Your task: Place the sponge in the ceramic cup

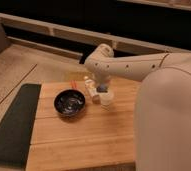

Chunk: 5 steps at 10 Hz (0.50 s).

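cam: high behind arm (134, 65), facing down (near) | gripper (102, 86) over ceramic cup (106, 100), mid-view
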Tool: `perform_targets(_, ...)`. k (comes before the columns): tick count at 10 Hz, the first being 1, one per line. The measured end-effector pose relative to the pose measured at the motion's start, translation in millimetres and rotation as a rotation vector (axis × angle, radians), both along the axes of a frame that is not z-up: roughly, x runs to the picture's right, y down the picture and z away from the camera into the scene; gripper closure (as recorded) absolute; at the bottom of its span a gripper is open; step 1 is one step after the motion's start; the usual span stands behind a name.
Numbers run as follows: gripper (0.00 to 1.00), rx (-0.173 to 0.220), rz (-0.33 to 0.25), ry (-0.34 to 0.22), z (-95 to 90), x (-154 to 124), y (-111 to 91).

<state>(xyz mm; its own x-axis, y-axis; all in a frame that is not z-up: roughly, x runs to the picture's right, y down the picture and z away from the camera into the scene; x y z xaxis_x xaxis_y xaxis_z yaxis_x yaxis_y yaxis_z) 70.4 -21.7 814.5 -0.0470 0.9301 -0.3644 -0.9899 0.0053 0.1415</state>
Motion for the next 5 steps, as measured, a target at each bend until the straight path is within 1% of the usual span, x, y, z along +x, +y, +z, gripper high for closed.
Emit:
perform_targets(2, 1.0, -0.001, 0.019, 0.026, 5.6, 7.9, 1.5)
perform_targets(3, 1.0, -0.008, 0.025, 0.031, 8.9, 9.6, 4.9)
perform_targets(5, 1.0, -0.029, 0.048, 0.031, 22.1, 10.3, 16.9)
